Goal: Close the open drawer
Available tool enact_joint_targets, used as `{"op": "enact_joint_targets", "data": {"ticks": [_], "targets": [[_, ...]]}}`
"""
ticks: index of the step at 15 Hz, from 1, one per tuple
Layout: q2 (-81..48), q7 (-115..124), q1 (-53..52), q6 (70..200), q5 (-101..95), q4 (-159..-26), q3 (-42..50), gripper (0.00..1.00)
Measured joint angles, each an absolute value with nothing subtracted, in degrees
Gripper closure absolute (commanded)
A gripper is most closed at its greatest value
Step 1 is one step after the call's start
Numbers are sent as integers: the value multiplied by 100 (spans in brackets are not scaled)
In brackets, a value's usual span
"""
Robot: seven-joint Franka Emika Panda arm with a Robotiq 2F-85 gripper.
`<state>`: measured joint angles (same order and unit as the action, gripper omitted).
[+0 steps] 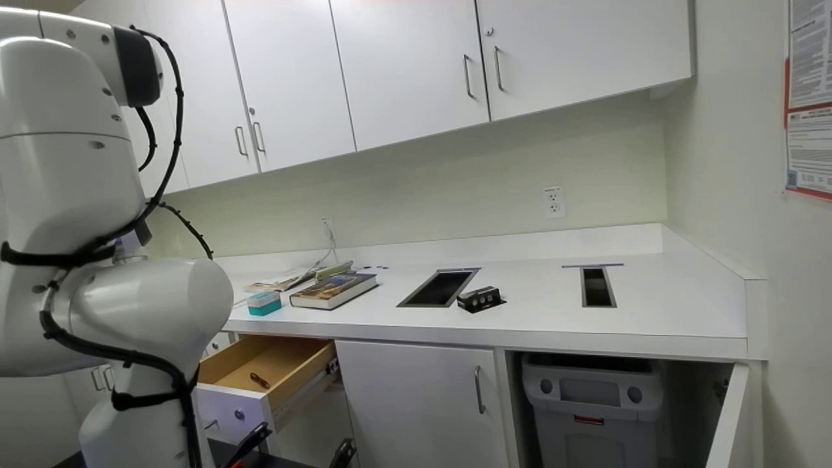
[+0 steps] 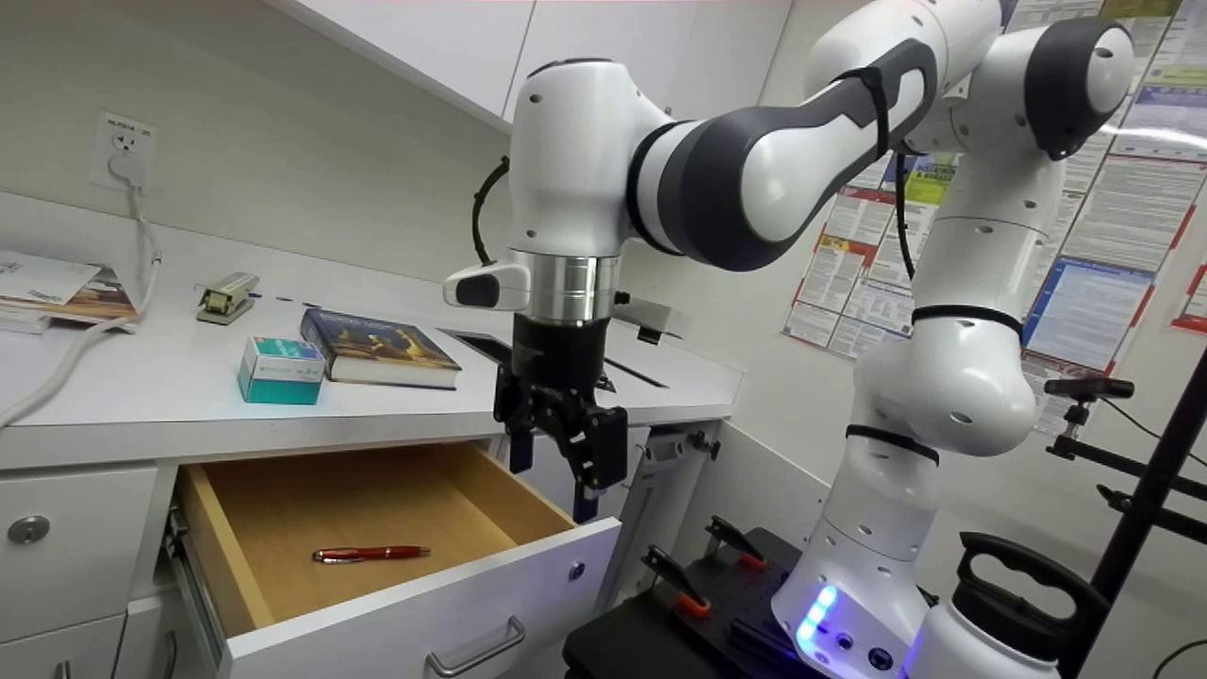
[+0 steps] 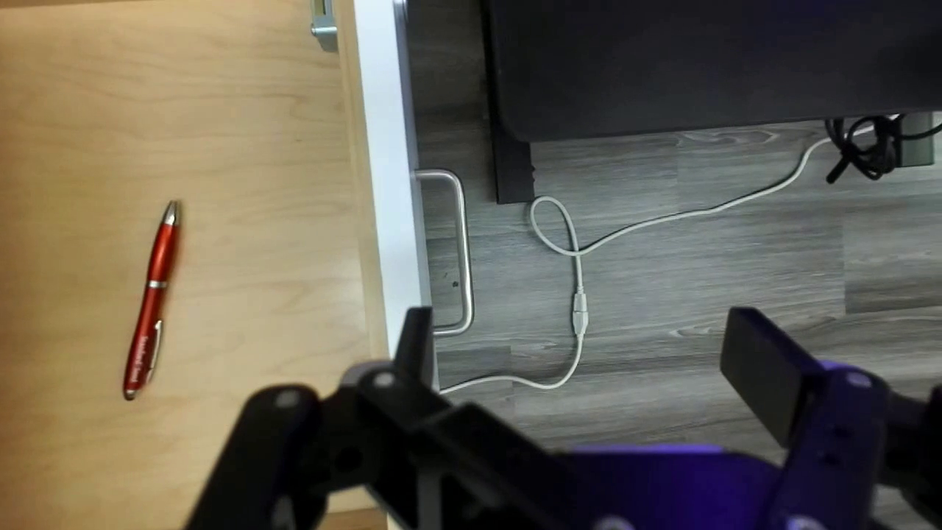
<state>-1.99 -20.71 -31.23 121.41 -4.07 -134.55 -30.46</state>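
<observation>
The drawer is pulled out under the countertop, and its white front shows in both exterior views [image 1: 227,413] [image 2: 377,637]. In the wrist view its white front edge [image 3: 391,184] runs top to bottom. Its slim metal bar handle [image 3: 464,250] points away from the light wood inside; it also shows in an exterior view [image 2: 476,651]. My gripper [image 2: 553,481] is open and empty, pointing down near the drawer's front corner. In the wrist view my gripper [image 3: 581,335] has one finger overlapping the front edge and the other over the floor. Contact cannot be told.
A red pen [image 2: 371,554] lies inside the drawer. The countertop edge [image 2: 377,429] is above the drawer; a book [image 2: 382,349] and teal box [image 2: 281,371] lie on top. A black stand [image 3: 662,66] is beside the drawer front. A cable [image 3: 662,218] lies on the floor.
</observation>
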Motion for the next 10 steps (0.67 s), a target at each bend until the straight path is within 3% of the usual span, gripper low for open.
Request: {"op": "enact_joint_targets", "data": {"ticks": [10], "targets": [[-494,-3024,-3390,12128,-928,-13453,-3492,0]]}}
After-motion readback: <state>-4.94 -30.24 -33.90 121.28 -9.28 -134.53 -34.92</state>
